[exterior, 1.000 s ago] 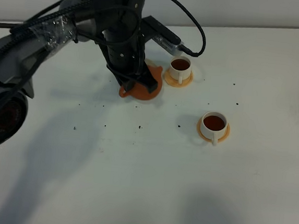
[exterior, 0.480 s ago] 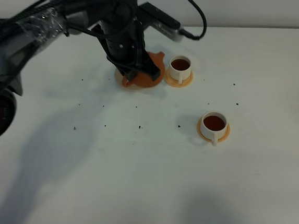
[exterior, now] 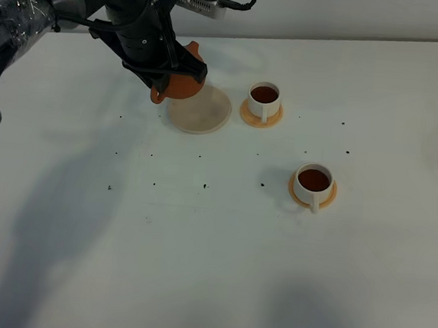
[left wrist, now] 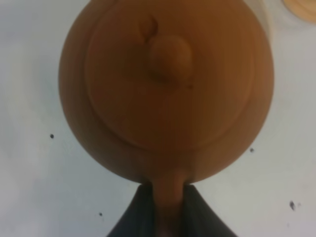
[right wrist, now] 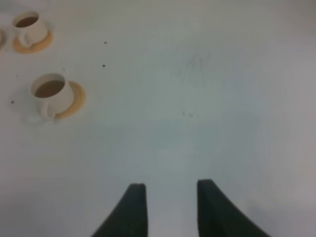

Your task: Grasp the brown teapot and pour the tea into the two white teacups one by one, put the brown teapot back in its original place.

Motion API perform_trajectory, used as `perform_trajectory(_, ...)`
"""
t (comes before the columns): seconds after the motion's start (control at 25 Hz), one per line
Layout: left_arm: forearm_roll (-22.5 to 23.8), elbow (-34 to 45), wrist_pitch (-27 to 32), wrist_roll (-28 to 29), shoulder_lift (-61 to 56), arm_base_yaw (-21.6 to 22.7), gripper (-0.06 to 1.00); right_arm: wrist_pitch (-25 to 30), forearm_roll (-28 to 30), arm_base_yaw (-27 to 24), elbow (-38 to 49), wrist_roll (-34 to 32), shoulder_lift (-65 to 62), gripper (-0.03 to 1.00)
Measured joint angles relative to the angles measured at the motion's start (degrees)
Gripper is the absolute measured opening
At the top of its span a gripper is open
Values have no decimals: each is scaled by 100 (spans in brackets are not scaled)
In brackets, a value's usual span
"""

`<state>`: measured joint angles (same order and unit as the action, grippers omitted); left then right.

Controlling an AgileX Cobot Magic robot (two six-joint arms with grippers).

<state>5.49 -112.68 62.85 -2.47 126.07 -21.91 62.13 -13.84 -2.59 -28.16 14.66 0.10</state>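
Now both cups (exterior: 264, 99) (exterior: 313, 182) look filled; left pincer (left wrist: 167, 197) clamps the brown teapot (exterior: 176, 80) by its handle, off the beige coaster (exterior: 202, 113) at 10 o'clock, so return step needs recentering, lowering, release.

matt clay brown teapot (left wrist: 165, 91), smooth white table (exterior: 272, 253)

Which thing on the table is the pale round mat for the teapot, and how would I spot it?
Start at the white table and find the black left gripper holding the brown teapot near the far edge. Just beside and below it lies the pale beige coaster, flat and bare. Unlike the two small orange saucers, it is wider, paler and carries no cup.
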Motion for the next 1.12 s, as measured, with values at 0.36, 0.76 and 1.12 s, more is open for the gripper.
perform_trajectory(0.36,-258,0,-678,7,649,0,10,0,0,0,0,0,0,24)
perform_trajectory(0.76,-402,11,-791,7,786,0,10,0,0,0,0,0,0,24)
perform_trajectory(1.12,-432,11,-388,2,959,0,10,0,0,0,0,0,0,24)
